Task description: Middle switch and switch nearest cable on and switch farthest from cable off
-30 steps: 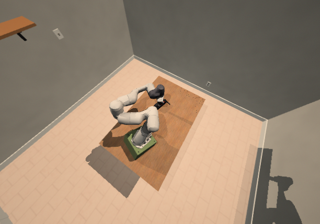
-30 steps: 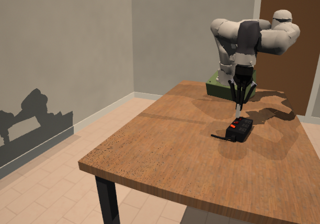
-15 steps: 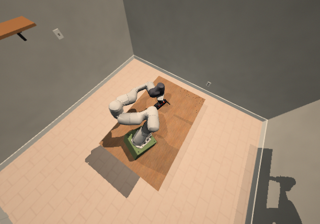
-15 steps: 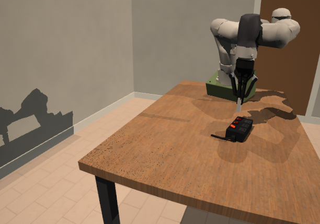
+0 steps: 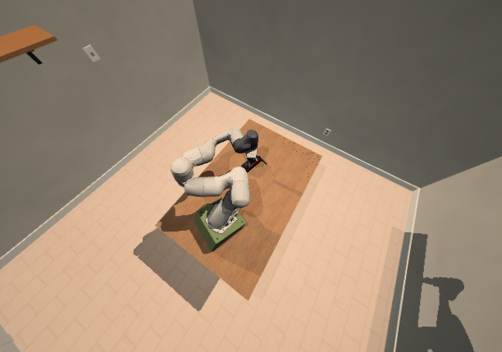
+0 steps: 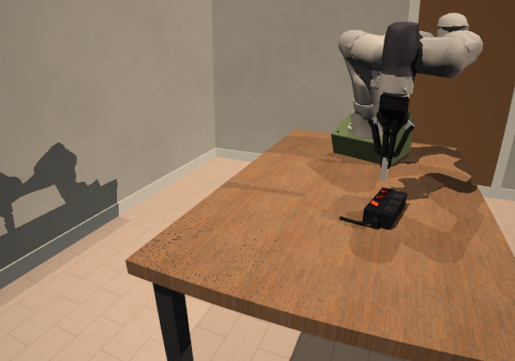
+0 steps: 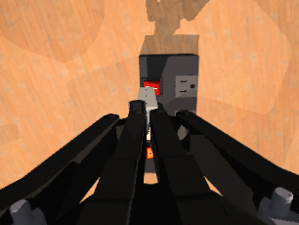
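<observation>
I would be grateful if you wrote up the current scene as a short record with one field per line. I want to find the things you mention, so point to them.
surface: wooden table point(image 5: 287, 204) point(image 6: 261, 243)
object: black power strip point(image 5: 248, 168) point(image 6: 382, 220) point(image 7: 161, 64), lying flat, right way up
cable: black point(image 5: 263, 162) point(image 6: 351, 220), at the strip's end away from the arm base
switch nearest cable: bright orange-red point(image 6: 374, 204) point(image 7: 149, 153)
other two switches: darker red
pincer: shut point(image 6: 384, 179) point(image 7: 148, 93), above the strip's far-from-cable end
base: green block point(image 5: 214, 243) point(image 6: 353, 150)

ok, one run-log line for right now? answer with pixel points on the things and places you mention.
gripper point(image 6: 384, 179) point(image 7: 147, 99): shut, above power strip point(image 5: 247, 166) point(image 6: 384, 214) point(image 7: 168, 66) | strip: flat, upright | switch nearest cable point(image 6: 374, 204) point(image 7: 149, 153): brightest orange
</observation>
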### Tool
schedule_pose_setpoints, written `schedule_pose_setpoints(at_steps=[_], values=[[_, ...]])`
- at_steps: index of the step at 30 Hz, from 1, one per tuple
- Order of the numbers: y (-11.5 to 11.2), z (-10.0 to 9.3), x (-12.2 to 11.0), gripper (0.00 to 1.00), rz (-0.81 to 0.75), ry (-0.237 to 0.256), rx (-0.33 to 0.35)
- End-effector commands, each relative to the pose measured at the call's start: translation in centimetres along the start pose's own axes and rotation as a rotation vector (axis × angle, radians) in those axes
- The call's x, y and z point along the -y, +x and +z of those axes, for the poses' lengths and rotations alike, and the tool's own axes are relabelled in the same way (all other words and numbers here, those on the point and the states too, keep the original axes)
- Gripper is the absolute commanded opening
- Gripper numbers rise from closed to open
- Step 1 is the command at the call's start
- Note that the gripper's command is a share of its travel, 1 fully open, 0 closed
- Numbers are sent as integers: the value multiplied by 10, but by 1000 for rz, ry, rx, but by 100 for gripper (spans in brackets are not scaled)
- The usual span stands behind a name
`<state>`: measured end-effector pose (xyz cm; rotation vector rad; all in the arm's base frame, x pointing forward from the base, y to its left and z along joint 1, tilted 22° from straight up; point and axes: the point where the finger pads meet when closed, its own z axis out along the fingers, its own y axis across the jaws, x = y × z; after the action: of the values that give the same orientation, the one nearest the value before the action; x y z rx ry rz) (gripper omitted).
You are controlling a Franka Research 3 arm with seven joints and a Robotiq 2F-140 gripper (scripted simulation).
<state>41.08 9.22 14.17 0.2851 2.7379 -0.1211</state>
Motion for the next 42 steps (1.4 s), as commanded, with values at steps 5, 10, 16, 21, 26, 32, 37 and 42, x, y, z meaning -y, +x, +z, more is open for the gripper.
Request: schedule_pose_setpoints(at_steps=[5,10,16,21,26,32,37,42], values=[[-16,-6,-6,0,6,-1,-4],[-43,-14,-14,0,6,-1,-4],[-43,-14,-14,0,6,-1,-4],[-43,-14,-14,0,6,-1,-4],[-43,-14,-14,0,6,-1,-4],[-43,-14,-14,0,6,-1,-4],[-43,-14,-14,0,6,-1,-4],[-43,-14,-14,0,6,-1,-4]])
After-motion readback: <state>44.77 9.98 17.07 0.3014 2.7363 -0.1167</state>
